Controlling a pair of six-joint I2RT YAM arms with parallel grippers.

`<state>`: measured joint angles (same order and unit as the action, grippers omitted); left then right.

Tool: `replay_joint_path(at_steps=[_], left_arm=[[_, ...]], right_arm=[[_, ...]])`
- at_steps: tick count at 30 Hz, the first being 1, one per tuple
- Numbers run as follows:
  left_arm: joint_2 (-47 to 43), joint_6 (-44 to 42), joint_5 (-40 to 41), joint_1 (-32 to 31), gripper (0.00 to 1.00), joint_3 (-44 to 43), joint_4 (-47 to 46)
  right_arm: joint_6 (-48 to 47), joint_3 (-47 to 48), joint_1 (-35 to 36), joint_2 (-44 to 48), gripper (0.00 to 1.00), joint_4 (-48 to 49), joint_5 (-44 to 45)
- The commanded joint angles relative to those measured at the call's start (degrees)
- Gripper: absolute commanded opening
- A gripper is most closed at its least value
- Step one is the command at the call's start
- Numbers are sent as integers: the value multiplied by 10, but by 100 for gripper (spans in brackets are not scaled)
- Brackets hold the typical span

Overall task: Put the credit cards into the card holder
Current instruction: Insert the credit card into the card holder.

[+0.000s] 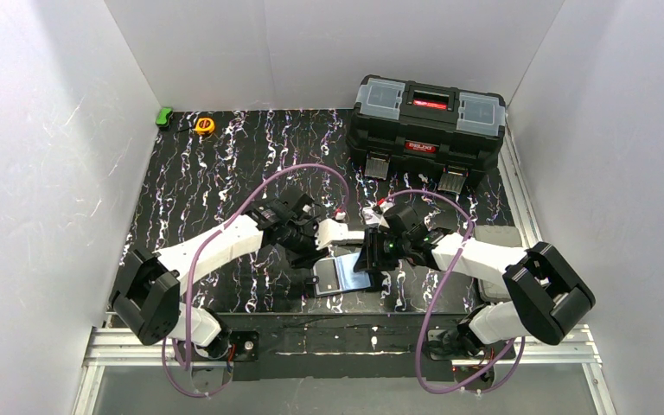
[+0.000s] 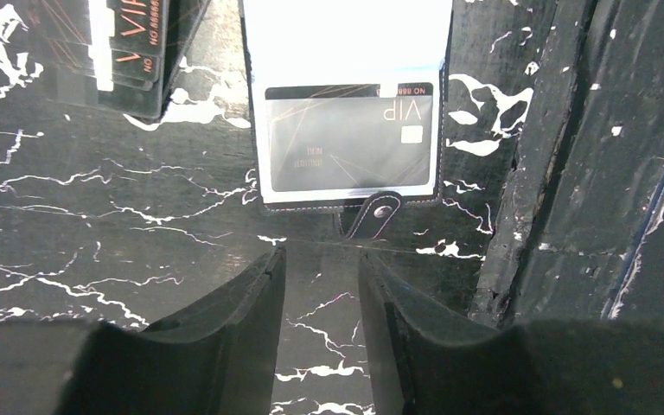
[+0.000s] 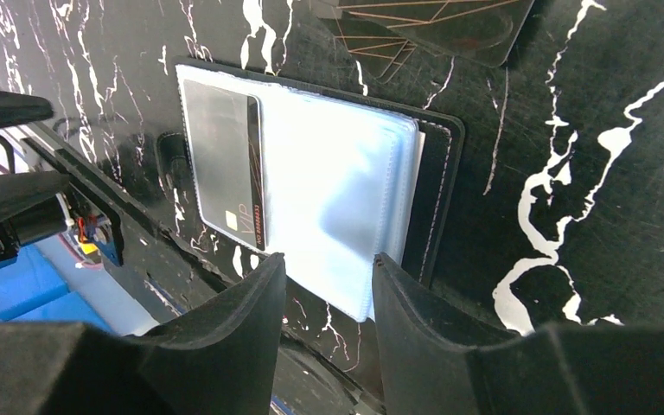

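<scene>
Left pincer [image 2: 320,261], right pincer [image 3: 327,264]: parted, empty

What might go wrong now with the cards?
The black leather-like folding card holder lies close to the black marbled table's near edge; a push could slide it off. Its loose clear sleeves might flop over the slots. The left tool and right tool hover close and could bump.

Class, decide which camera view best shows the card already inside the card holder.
Left wrist: the card lies face-on, its VIP print readable, in the card holder. Right wrist shows it slanted, partly under clear sleeves. The top view shows it only as a small grey rectangle.
</scene>
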<state>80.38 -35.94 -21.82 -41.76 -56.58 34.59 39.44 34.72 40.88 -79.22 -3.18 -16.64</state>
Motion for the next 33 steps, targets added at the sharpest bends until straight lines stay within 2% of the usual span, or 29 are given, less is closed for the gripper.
replay_joint_path(at_steps=[1,8,11,13,16,17,21,23,27,28,29,31,33], left_arm=[[-12,-12,0,-1,35,32,-31],[-21,-18,-34,-1,36,31,-77],[-32,-29,-35,-1,38,32,-110],[-39,-39,-35,-1,45,30,-139],[-30,-54,-16,-1,63,18,-195],[-18,-61,-6,1,65,9,-212],[75,-51,-8,20,67,-104,-196],[120,-41,-19,31,66,-158,-184],[143,-57,-42,43,69,-186,-260],[144,-58,-48,45,93,-186,-289],[150,-49,-40,46,98,-180,-321],[171,-24,-18,48,98,-182,-339],[203,-42,-54,56,98,-226,-265]], right_arm=[[3,6,-3,11,49,18,4],[-8,33,-14,22,47,-8,9],[-31,58,-59,40,48,-38,13],[-51,85,-103,46,50,-66,9],[-76,123,-158,46,63,-102,12],[-81,134,-176,43,68,-109,15],[-77,153,-259,17,79,-92,-37],[-64,156,-289,0,96,-71,-68],[-25,160,-324,-28,99,-32,-118],[-14,160,-329,-34,98,-17,-129],[-6,164,-334,-45,98,-14,-144],[4,172,-341,-73,98,-7,-184],[16,162,-347,-87,98,24,-201]])
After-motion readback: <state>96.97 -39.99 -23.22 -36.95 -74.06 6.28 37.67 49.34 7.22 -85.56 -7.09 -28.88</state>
